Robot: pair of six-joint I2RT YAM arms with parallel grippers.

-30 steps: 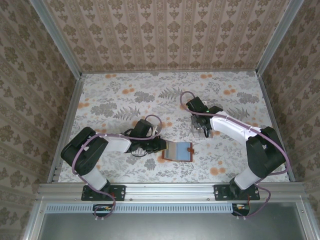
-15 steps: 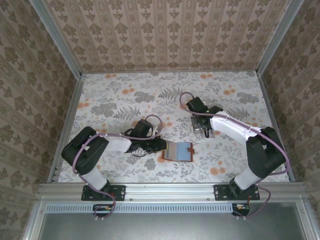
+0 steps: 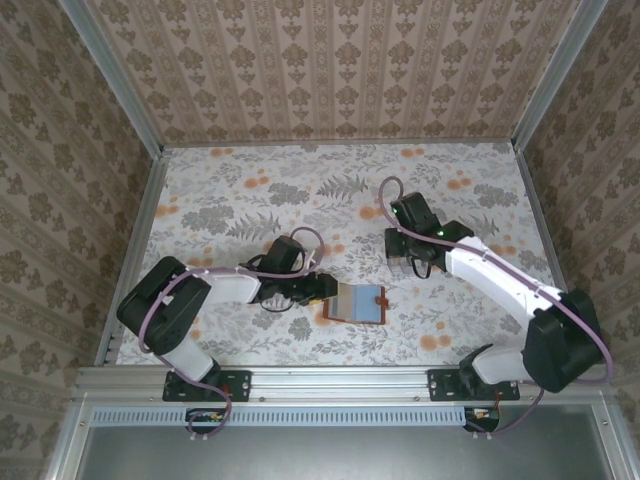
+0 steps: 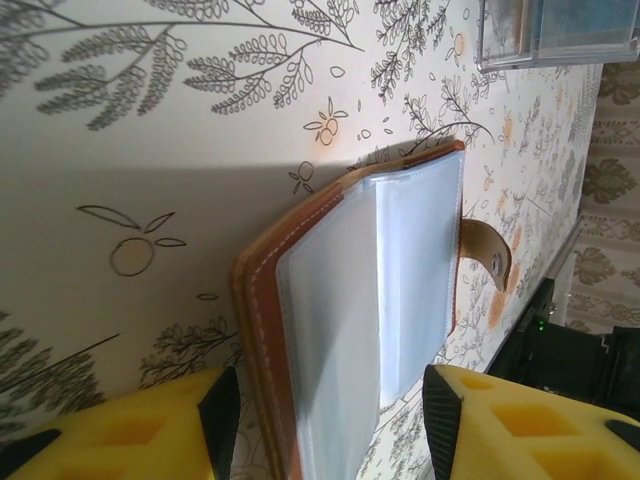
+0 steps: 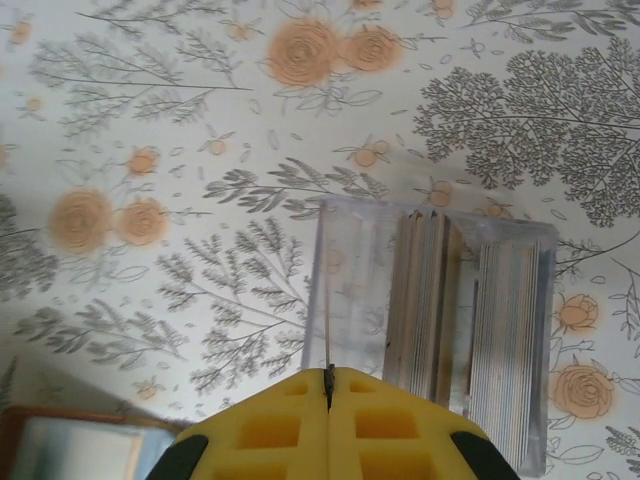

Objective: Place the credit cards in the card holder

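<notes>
The card holder [image 3: 357, 303] lies open on the table, a brown leather cover with clear sleeves [image 4: 380, 290] showing inside. My left gripper [image 4: 330, 425] is open, with a finger on each side of the holder's near end [image 3: 320, 293]. My right gripper [image 5: 328, 378] is shut on one thin credit card [image 5: 327, 320] seen edge-on, above a clear box [image 5: 350, 290]. More credit cards [image 5: 430, 300] stand on edge in that box. In the top view the right gripper [image 3: 404, 256] hangs over the box [image 3: 398, 268].
The holder's strap with its snap [image 4: 490, 250] sticks out to the side. The clear box [image 4: 560, 35] stands a short way beyond the holder. Patterned walls close in the table on three sides, and a corner of the holder [image 5: 70, 445] lies below the right gripper.
My left gripper has opened around the holder's end. My right gripper has shut on a card at the box, and its arm has swung out to the right.
</notes>
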